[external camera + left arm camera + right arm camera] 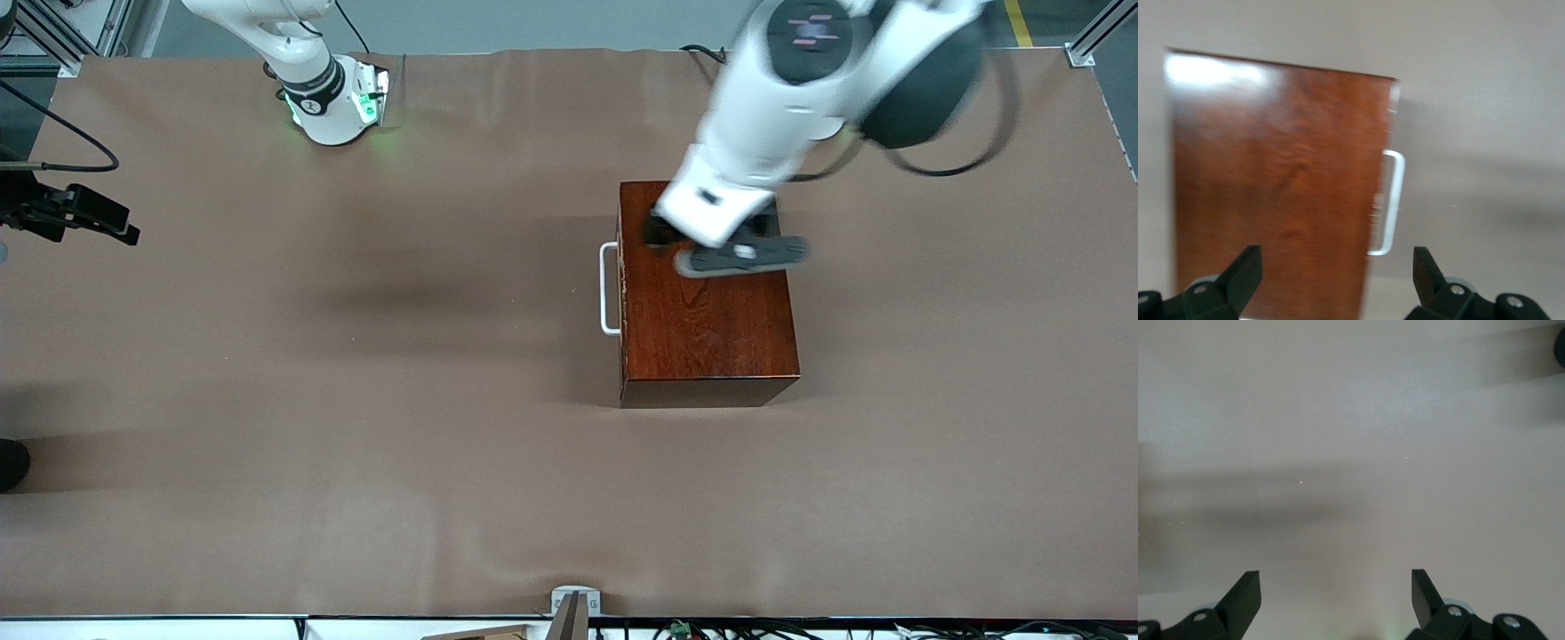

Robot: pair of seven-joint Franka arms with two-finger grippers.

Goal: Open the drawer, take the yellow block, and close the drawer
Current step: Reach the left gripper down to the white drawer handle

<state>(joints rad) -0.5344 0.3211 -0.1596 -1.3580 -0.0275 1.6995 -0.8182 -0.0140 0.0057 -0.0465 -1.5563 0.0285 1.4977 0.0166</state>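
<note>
Glossy reddish-brown wooden box (707,311), smooth white handle (608,289), matt brown table cloth (356,400).

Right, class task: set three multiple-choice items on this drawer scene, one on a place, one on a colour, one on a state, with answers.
1. Over what does the left tool hang?
A. the wooden box
B. bare table near the right arm's base
C. a yellow tray

2. What colour is the drawer's handle?
A. black
B. white
C. red

3. How does the drawer stand?
A. pulled fully out
B. removed from the box
C. shut in the box

Answers:
1 A: the front view shows the left tool above the box top.
2 B: a white bar shows beside the box.
3 C: the handle sits close against the box and no tray shows.
</note>
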